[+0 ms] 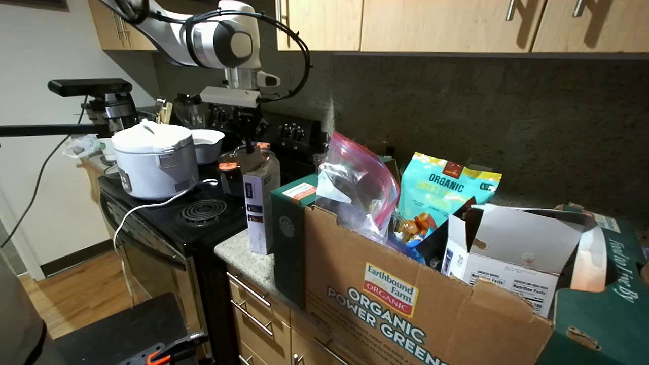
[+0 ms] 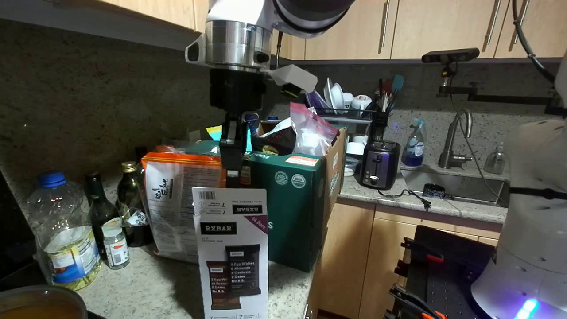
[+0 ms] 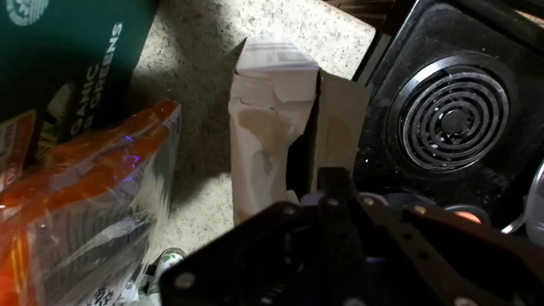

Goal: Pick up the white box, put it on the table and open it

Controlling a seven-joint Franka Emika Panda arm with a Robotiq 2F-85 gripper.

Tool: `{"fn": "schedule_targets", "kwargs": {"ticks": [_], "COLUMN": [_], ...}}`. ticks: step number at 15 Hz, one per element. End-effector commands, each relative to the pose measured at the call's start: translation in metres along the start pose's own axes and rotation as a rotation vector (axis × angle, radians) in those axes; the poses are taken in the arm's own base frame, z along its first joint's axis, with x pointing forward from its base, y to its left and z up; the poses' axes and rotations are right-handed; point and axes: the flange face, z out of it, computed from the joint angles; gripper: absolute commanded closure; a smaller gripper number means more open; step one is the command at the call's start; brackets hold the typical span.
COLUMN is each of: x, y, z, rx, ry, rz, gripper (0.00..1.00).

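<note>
The white box (image 2: pixel 232 266) stands upright on the speckled countertop (image 1: pixel 258 263), at the corner beside the stove. Its lid flap (image 3: pixel 342 123) is raised and leans toward the stove in the wrist view, leaving a dark gap along the top. Creased, partly torn inner flaps (image 3: pixel 267 114) still cover much of the top. My gripper (image 3: pixel 333 178) points down with its fingers together, at the inner side of the raised flap. In an exterior view the gripper (image 2: pixel 233 180) meets the flap's upper edge from behind, its very tips hidden there. No finger shows on the flap's printed side.
A big cardboard box (image 1: pixel 355 253) full of packages stands close beside. An orange-topped bag (image 2: pixel 181 212), an oil bottle (image 2: pixel 66 248) and darker bottles line the back. On the black stove (image 1: pixel 167 223) are a white cooker (image 1: pixel 154 167) and an orange-lidded jar (image 1: pixel 230 180).
</note>
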Motion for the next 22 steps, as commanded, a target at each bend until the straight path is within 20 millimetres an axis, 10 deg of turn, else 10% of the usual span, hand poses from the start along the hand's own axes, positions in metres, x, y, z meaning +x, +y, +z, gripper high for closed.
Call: {"fn": "schedule_targets", "kwargs": {"ticks": [1,15,22], "x": [0.001,0.008,0.009], "y": [-0.005,-0.04,-0.015], "z": [0.003,0.007,0.031], "rx": [0.016,0.036,0.045], "ry": [-0.029,-0.045,-0.075], "rz": [-0.025,-0.06,-0.023], "gripper": [1.0,1.0,1.0]}}
